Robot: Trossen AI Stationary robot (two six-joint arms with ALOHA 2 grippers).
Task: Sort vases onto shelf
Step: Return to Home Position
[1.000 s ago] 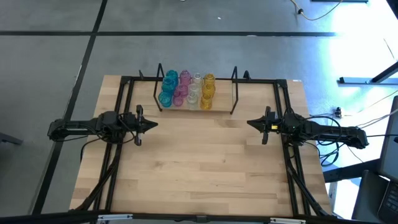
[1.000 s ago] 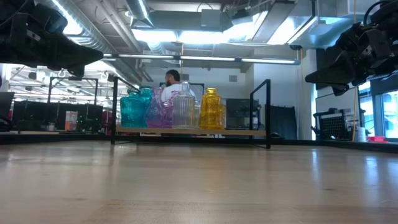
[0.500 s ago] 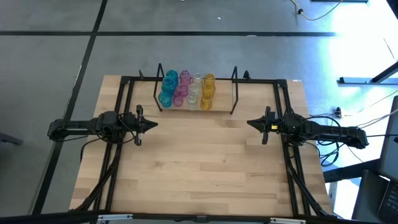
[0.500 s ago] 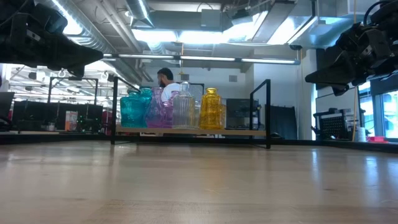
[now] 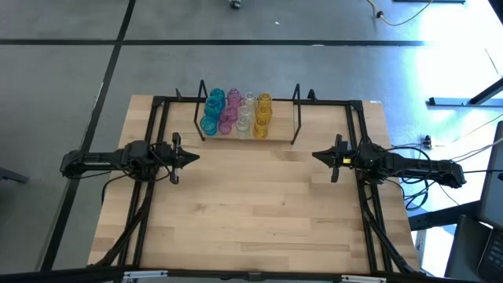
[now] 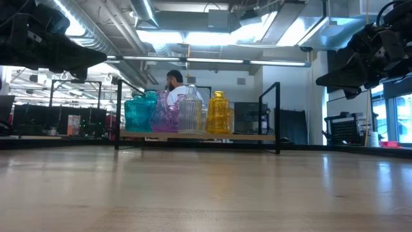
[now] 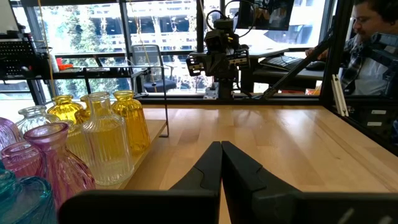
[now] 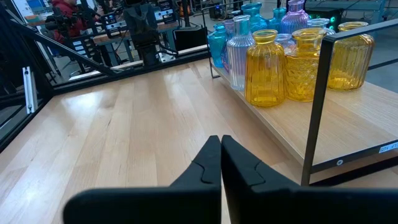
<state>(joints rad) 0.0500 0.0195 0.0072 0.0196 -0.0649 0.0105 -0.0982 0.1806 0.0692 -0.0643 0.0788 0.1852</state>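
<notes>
Left gripper (image 7: 221, 149): closed, fingers tip to tip, holding nothing. It hangs above the left side of the table (image 5: 259, 224), pointing inward toward the middle. Right gripper (image 8: 221, 143): same, closed and empty, above the table's right side, pointing inward and facing the left one. In the low view both arms sit high, clear of the tabletop. Both grippers are well apart from the shelf (image 5: 281, 124). The shelf is a light plank with black wire end frames, at the far middle of the table, beyond the gap between the two grippers. The vases are all on the shelf, upright, bunched toward its left end frame. They are grouped by colour in rows running front to back. Left to right in the high view: teal vases (image 5: 212, 112), pink vases (image 5: 231, 110), clear vases (image 5: 247, 115), yellow vases (image 5: 264, 115). Neighbours are touching or just beside each other. Three yellow ones show in the right wrist view; the count of the other colours is hard to tell because of overlap. In the low view a person (image 6: 175, 80) is in the room behind the shelf, partly hidden by the vases.
</notes>
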